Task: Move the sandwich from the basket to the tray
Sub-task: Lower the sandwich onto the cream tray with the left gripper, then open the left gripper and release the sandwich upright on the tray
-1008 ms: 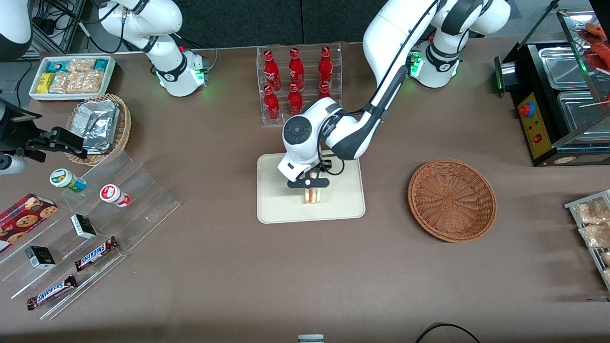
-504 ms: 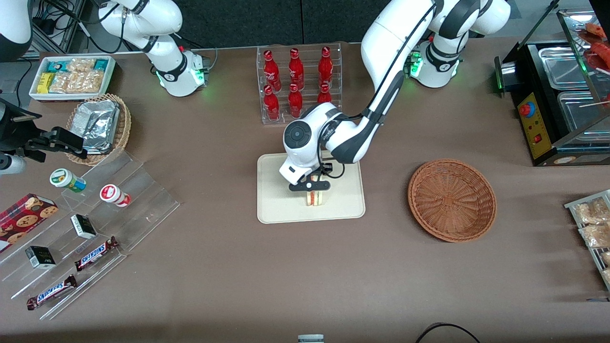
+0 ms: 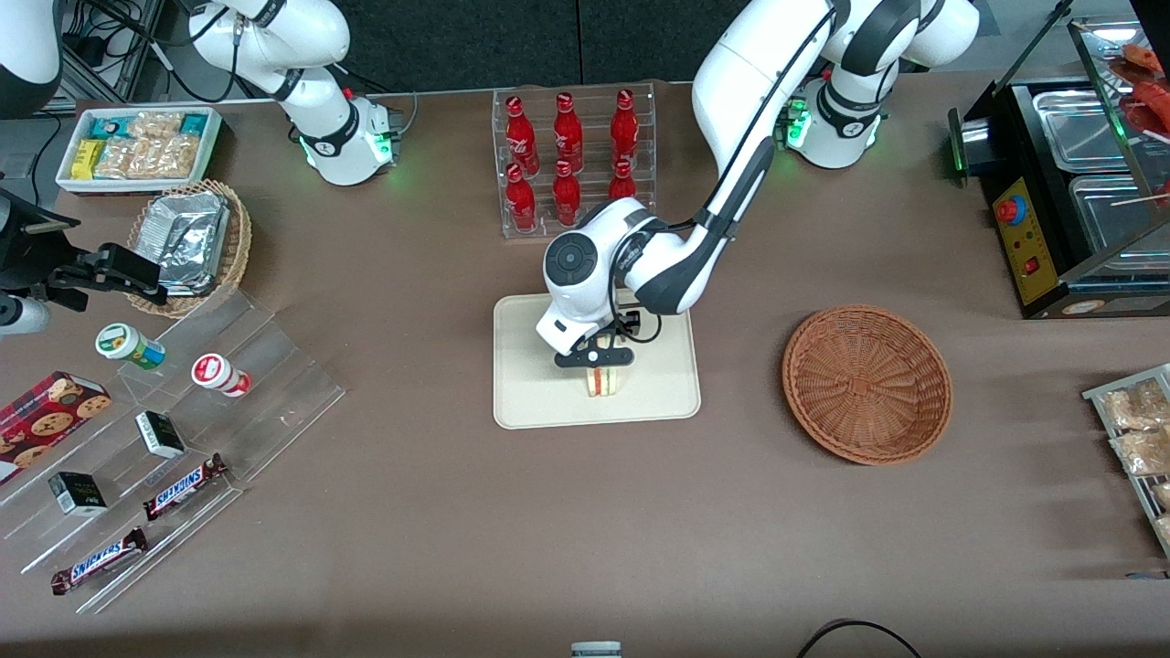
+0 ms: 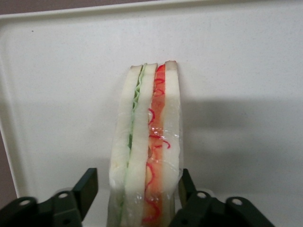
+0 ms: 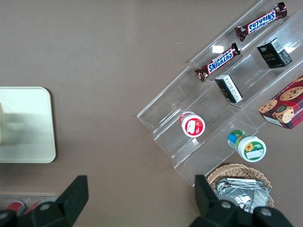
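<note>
Sandwich (image 4: 147,142) stands on its edge on the tray (image 3: 530,407), well away from the empty basket (image 3: 866,384) toward the idle arm's end of the table (image 3: 439,512), so the carrying part looks done and what remains is the letting go. In the wrist view the claw (image 4: 133,189) straddles the wedge with its fingers (image 4: 85,187) on either flank; one seems to touch the wrapped bread while the other shows a thin gap, so I read the claw as spread a little and no longer squeezing — a judgement, not a certainty. The risk lies in the lift-off. A tall, narrow wedge balanced on a thin edge could tip if a finger drags along the clingy wrap as the arm rises, or if the claw pulls away at a slant instead of straight up. Should the wrap stick to a pad, the sandwich might ride up and drop crookedly, perhaps toward the low rim. It sits at about the tray's middle — still inside, with bare tray around it — so a fall would probably land on the tray anyway.
</note>
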